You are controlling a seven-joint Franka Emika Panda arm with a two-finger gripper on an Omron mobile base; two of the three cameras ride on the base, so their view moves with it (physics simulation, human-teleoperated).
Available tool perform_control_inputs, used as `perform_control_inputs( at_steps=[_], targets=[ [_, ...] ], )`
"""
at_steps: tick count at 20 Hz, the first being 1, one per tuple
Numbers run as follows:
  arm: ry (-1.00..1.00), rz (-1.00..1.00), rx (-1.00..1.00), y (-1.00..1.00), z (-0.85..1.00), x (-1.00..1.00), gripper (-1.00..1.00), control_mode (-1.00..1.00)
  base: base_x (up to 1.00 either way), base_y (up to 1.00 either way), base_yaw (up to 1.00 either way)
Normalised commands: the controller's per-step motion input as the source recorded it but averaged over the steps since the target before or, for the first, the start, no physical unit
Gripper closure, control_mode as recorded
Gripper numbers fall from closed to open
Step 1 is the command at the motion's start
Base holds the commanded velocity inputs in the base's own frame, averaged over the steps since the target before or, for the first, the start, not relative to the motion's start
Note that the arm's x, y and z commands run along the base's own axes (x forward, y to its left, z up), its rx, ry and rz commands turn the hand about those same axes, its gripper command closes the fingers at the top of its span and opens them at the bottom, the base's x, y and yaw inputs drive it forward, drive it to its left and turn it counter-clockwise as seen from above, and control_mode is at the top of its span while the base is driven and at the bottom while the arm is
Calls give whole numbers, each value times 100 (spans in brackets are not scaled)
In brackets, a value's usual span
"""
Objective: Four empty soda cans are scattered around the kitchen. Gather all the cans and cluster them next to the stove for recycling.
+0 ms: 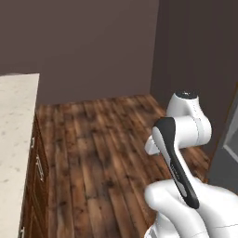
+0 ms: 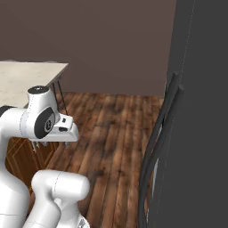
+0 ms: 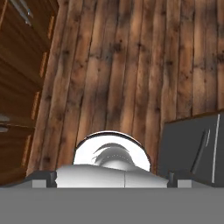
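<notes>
A: Two dark fingertips [image 3: 39,178] of my two-finger gripper [image 3: 112,179] stand spread, holding nothing, above brown plank floor [image 3: 131,65].

B: Cans' direction from it? Cannot tell; I see none.

A pale speckled bench [image 1: 14,135] runs down the left edge, with dark wooden drawers [image 1: 36,167] under its rim. Brown plank floor [image 1: 97,148] stretches back to a plain dusky wall [image 1: 88,46]. The white robot arm [image 1: 186,153], folded at dark joints, fills the lower right.
</notes>
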Motion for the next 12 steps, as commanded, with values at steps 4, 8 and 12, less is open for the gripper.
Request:
perform_control_inputs(
  at_steps=[4,8,12],
  targets=[
    [0,0,0,0,0,0,-100,100,100,23,-11],
    [0,0,0,0,0,0,-100,100,100,24,-10],
    [0,0,0,0,0,0,-100,100,100,30,-10]
  ],
)
